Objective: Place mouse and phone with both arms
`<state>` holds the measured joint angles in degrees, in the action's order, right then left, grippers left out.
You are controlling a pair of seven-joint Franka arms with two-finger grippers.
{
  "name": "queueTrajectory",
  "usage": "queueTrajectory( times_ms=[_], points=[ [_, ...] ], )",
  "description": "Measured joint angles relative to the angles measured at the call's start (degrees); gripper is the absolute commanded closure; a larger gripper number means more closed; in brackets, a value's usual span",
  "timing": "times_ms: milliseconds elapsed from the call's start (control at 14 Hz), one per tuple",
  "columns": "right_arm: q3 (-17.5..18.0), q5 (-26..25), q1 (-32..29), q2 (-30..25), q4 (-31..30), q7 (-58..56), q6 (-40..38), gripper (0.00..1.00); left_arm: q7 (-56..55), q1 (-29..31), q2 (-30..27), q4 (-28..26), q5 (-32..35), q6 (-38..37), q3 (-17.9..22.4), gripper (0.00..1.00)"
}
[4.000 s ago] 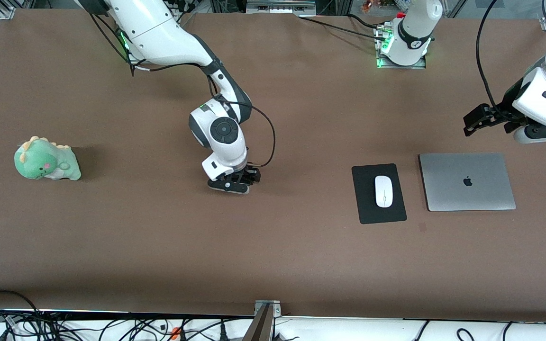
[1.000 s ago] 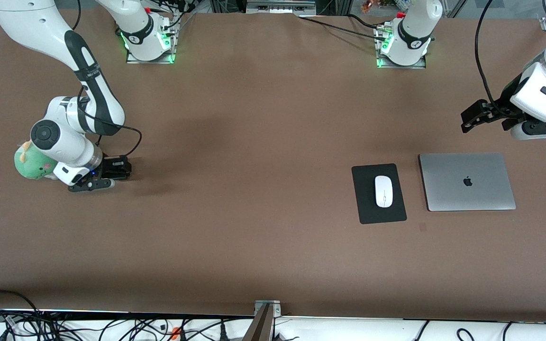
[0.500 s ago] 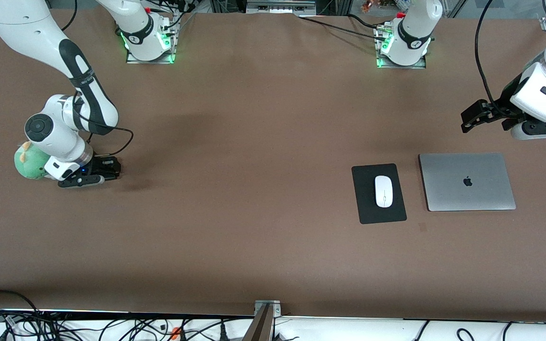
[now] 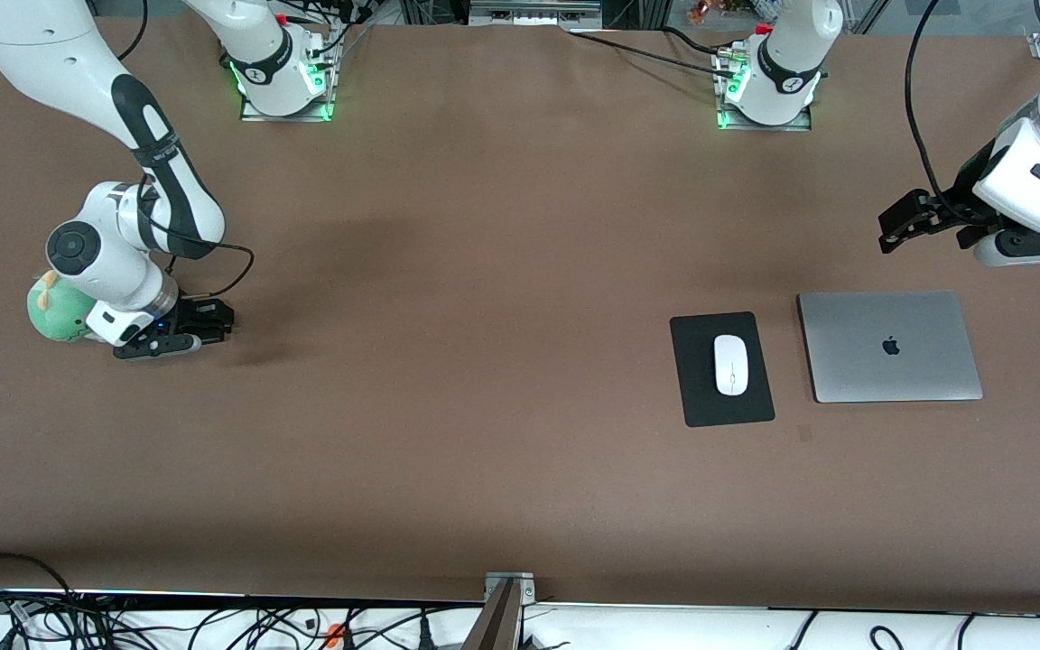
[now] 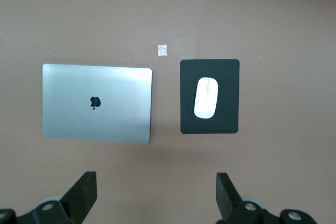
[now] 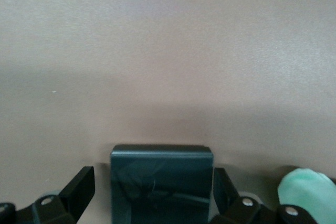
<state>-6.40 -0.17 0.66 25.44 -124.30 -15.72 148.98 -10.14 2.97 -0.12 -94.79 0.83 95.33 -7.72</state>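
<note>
Fingers (image 6: 79, 187) of the right gripper (image 6: 152, 192) stand spread on either side of the phone (image 6: 161, 182), with a thin gap at each side, so they do not clamp it. It lies flat on the table (image 4: 484, 469) just beside the green plush toy (image 4: 55, 311), at the right arm's end. In the front view the right gripper (image 4: 179, 336) sits low over that spot and hides the phone.

Well apart from the toy, toward the left arm's end, the mouse (image 4: 730, 364) rests on a black pad (image 4: 696, 397), beside a closed laptop (image 4: 888, 346).

Above the table near the laptop, the left gripper (image 5: 155, 195) waits with its fingers (image 5: 84, 195) wide open and empty.
</note>
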Motion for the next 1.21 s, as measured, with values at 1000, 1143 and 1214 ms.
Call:
queueTrajectory(
  times_ms=[1000,1143,1214],
  points=[
    [5.0,1.4,0.2,-21.2,17.1,7.5,-45.6,0.0,0.0,0.0,0.1,0.6,0.0,0.0,0.0,0.0],
    [4.9,1.4,0.2,-25.5,17.5,7.7,-48.4,0.0,0.0,0.0,0.1,0.6,0.0,0.0,0.0,0.0],
    [4.9,1.4,0.2,-27.8,18.0,8.7,-50.6,0.0,0.0,0.0,0.1,0.7,0.0,0.0,0.0,0.0]
  ],
)
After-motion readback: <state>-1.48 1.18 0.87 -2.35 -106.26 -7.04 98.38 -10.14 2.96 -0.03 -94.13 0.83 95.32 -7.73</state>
